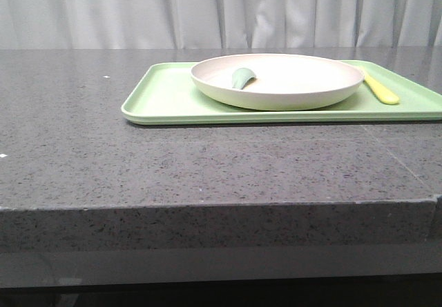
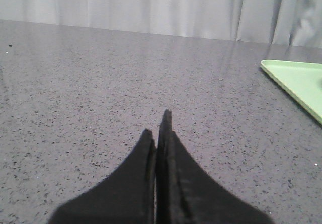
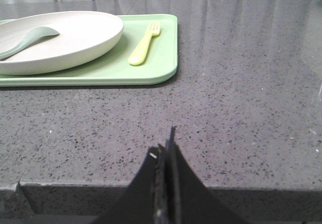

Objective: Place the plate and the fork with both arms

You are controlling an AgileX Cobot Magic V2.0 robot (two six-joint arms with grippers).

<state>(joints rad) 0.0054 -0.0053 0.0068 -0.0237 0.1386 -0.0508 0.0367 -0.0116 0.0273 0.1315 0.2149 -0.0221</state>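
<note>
- Looking for brand marks or writing first — can't make out any readable text on the things here.
- The plate point(image 1: 290, 86) is a big round shallow dish, cream-white, with a raised rim that looks faintly pinkish. It sits on a flat light-green tray point(image 1: 162, 100) on the speckled grey bench point(image 1: 138, 169), covering the middle of the tray.
- The fork point(image 3: 144, 44) is small, pale yellow plastic, short tines, flat handle — way shorter than the plate is wide. It lies flat on the tray just beside the plate, on the robot's right side of it, apart from the rim as far as the right wrist view shows.
- A greyish-green spoon point(image 1: 242, 78) rests inside the plate, its handle leaning up on the rim at the left.
- Count: one plate, one fork, one spoon, one tray.
- Left claw point(image 2: 158, 128): black fingers pressed together, nothing between them, low over bare bench, with a corner of the tray off to the side.
- Right claw point(image 3: 167, 143): also closed up and holding nothing, near the front edge of the bench, well apart from the tray.
- A pale curtain point(image 1: 221, 10) hangs behind the bench.
</note>
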